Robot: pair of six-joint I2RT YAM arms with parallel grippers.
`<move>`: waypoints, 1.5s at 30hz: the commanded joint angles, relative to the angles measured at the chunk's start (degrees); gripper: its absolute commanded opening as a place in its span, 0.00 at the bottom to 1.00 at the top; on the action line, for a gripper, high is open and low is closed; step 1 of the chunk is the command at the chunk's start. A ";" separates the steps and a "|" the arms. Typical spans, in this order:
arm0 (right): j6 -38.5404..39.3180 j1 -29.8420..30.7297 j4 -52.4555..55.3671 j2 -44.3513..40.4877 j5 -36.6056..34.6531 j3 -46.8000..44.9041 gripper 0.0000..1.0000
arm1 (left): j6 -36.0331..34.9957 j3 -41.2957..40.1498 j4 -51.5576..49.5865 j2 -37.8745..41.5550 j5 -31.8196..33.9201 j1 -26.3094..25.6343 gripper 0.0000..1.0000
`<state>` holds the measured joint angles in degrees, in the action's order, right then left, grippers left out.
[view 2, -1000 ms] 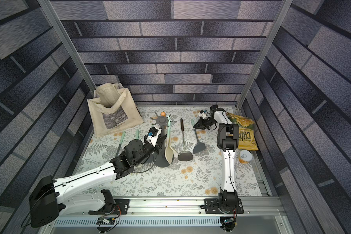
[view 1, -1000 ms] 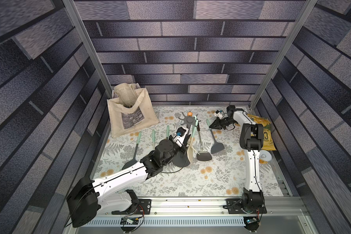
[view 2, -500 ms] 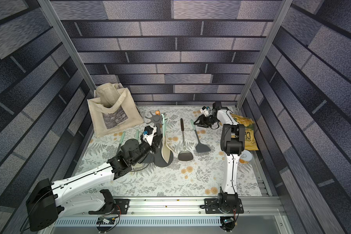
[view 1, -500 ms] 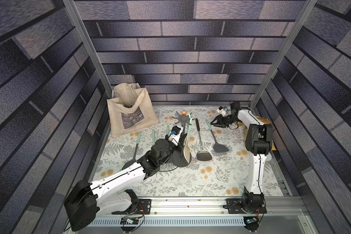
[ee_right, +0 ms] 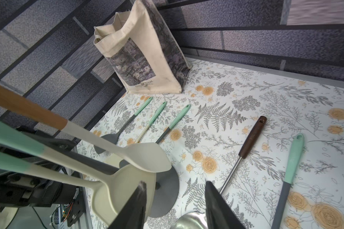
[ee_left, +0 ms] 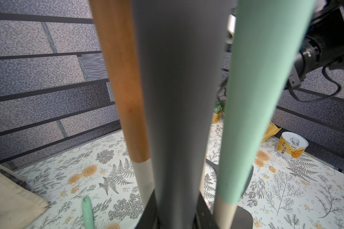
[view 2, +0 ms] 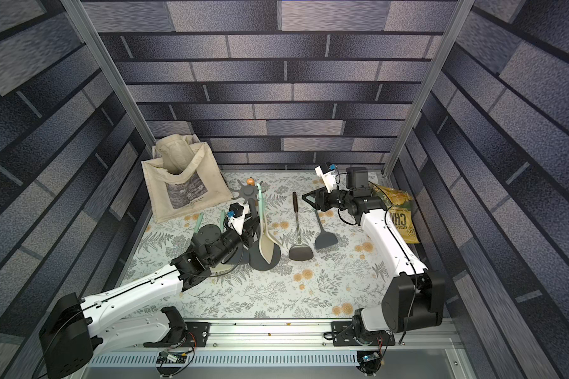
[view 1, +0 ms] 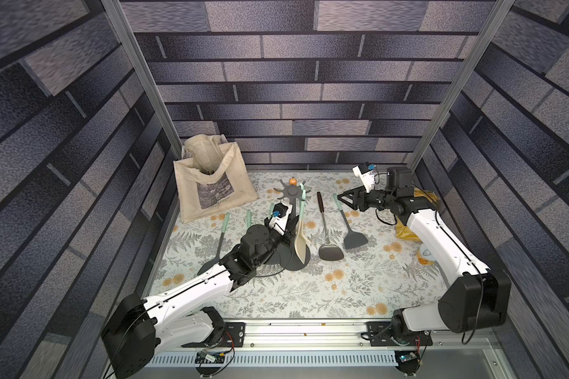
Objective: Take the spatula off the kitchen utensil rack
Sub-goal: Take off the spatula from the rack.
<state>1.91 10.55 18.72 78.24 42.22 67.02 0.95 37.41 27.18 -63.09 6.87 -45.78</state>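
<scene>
The kitchen utensil rack [view 1: 289, 263] [view 2: 266, 264] stands mid-table, its star ring [view 1: 289, 193] on top. My left gripper [view 1: 287, 233] [ee_left: 177, 218] is shut on the rack's pole [ee_left: 179, 99]. A cream utensil with a mint handle [view 1: 300, 241] [ee_right: 125, 196] and a wood-handled cream spoon [ee_right: 141, 157] hang from the hooks. The dark grey spatula [view 1: 355, 241] [view 2: 326, 240] with a mint handle [ee_right: 294, 158] lies flat on the table right of the rack. My right gripper [view 1: 343, 199] [view 2: 307, 199] [ee_right: 175, 184] hovers open above the spatula's handle end, holding nothing.
A steel spatula with a brown handle [view 1: 330, 252] [ee_right: 252, 136] lies between the rack and the grey one. Three mint-handled utensils [ee_right: 159, 111] lie left of the rack. A cloth tote bag [view 1: 211, 183] stands back left. A chip bag [view 2: 398, 213] and a can [view 1: 426, 256] sit at the right edge.
My right gripper has opened, let go of the spatula's mint handle and risen. The spatula stays flat on the table. My left gripper keeps its hold on the pole.
</scene>
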 commanded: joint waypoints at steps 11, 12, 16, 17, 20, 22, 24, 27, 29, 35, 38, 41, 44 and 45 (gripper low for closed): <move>-5.03 8.21 -15.18 -22.42 -0.76 -15.80 0.53 | -0.96 -0.89 -1.69 0.25 -1.51 2.18 0.14; -5.07 9.04 -15.43 -22.70 -1.09 -15.67 0.53 | -1.01 -0.72 -1.77 0.16 -1.60 2.19 0.14; -5.34 12.50 -18.46 -22.66 -3.24 -15.76 0.53 | -1.19 -0.13 -2.60 0.02 -2.14 2.18 0.14; -5.12 13.41 -18.69 -22.36 -3.79 -15.67 0.53 | -1.20 0.05 -2.89 -0.10 -2.17 2.19 0.14; -5.16 15.90 -21.01 -21.77 -5.15 -15.44 0.53 | -1.39 0.47 -3.32 -0.27 -2.19 2.17 0.14; -5.16 17.27 -22.53 -21.08 -5.65 -15.21 0.53 | -1.30 0.80 -3.45 -0.40 -2.35 2.14 0.14; -5.00 18.44 -23.85 -19.88 -6.13 -14.91 0.53 | -1.26 1.08 -3.45 -0.82 -2.63 2.04 0.14; -4.59 19.96 -25.51 -17.94 -6.53 -14.15 0.52 | -1.29 1.52 -3.70 -1.24 -2.91 1.92 0.14; -4.33 20.78 -26.45 -16.68 -6.47 -13.39 0.51 | -1.40 1.77 -3.80 -1.44 -2.88 1.72 0.14; -3.30 23.21 -28.57 -13.71 -7.01 -11.42 0.49 | -1.52 2.12 -4.19 -1.60 -2.72 1.48 0.14; -2.59 24.33 -28.65 -12.23 -7.15 -10.26 0.49 | -1.62 2.23 -4.49 -1.54 -2.62 1.26 0.14; -2.12 25.13 -29.11 -11.01 -7.43 -9.48 0.49 | -1.65 2.23 -4.50 -1.55 -2.49 1.11 0.14; -1.75 25.84 -29.21 -10.31 -7.38 -8.83 0.49 | -1.74 2.26 -4.68 -1.48 -2.27 0.85 0.14; -1.67 26.00 -29.10 -10.08 -7.38 -8.55 0.49 | -1.73 2.27 -4.61 -1.56 -2.22 0.76 0.14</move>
<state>-0.80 35.73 -8.91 67.51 35.46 56.31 0.93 38.63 25.87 -63.86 4.27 -44.69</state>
